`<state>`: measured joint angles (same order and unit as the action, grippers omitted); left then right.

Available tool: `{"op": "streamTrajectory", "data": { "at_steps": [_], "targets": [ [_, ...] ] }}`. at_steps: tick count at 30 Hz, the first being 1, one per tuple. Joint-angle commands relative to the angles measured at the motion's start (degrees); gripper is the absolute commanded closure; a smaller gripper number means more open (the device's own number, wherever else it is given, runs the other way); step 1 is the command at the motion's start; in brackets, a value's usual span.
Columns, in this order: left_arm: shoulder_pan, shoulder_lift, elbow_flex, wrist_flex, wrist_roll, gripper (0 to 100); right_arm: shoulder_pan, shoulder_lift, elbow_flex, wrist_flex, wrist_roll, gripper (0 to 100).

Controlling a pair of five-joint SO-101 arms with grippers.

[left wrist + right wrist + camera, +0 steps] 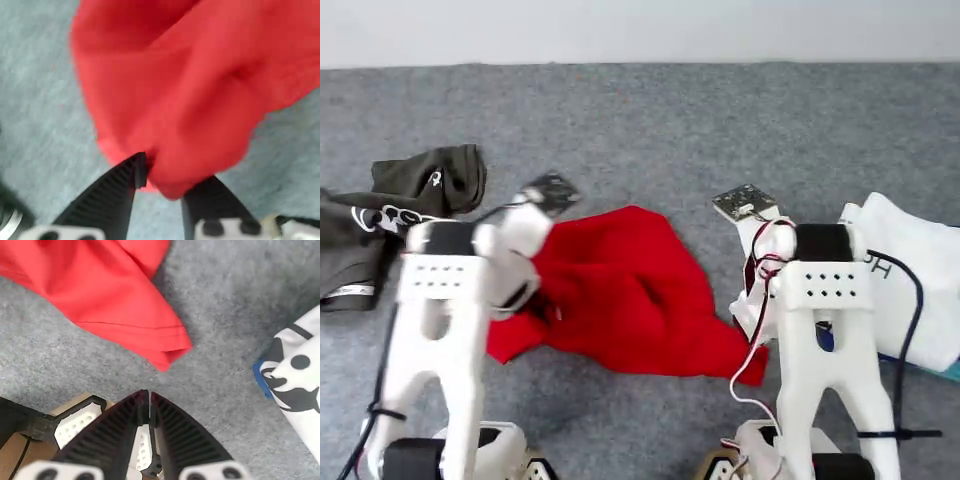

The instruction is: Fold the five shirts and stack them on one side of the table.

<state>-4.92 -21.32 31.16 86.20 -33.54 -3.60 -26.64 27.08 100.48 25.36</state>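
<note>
From above: the red shirt (pixel 630 285) lies crumpled in the middle of the grey table (pixel 720 130), clearly not folded yet. The left arm (pixel 450 275) stands over its eight o'clock edge and the right arm (pixel 820 285) by its four o'clock corner. My read is that they flank it so each can work one side of the fold. A dark shirt (pixel 390 220) sits bunched out at ten o'clock from the red one, waiting its turn. A white shirt (pixel 910 275) lies at three o'clock, looking flatter, so that side may be where the stack goes.

On to the left wrist view: the left gripper (pixel 172 182) is letting go of a fold of the red shirt (pixel 200 90), its dark jaws opening, right at the cloth's edge. An edge grip made sense, since it let the fabric be drawn over or spread out.

Now the right wrist view: the right gripper (pixel 149 400) has its jaws pressed together with nothing between them, hanging above bare table. The hemmed corner of the red shirt (pixel 125 305) is near its tips but apart from them, probably the next thing to grab. The white shirt (pixel 300 370) lies off to the side with a blue edge (pixel 260 377) under it; what that is, I can't tell.
</note>
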Motion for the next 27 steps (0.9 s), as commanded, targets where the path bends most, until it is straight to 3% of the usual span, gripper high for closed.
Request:
{"op": "streamTrajectory", "data": {
  "at_steps": [1,6,11,20,27],
  "targets": [
    [-9.0,-1.7,-1.4,1.9,-7.1,89,-1.5,0.3,-0.4,0.8,-0.3,99.0],
    [-16.6,-1.7,-5.1,6.7,-11.6,89,-1.6,9.8,-0.8,1.2,-0.3,97.1],
    [-19.4,-1.7,-7.0,8.1,-14.1,89,-2.5,15.6,-3.0,1.9,-0.3,83.5],
    [-34.0,-1.7,-15.6,8.1,-13.8,89,-23.6,17.5,-11.4,-0.2,-0.7,83.6],
    [-43.6,-1.7,-15.7,7.6,-13.9,90,-27.6,30.5,-12.1,-10.1,-0.7,83.8]
  ]
}}
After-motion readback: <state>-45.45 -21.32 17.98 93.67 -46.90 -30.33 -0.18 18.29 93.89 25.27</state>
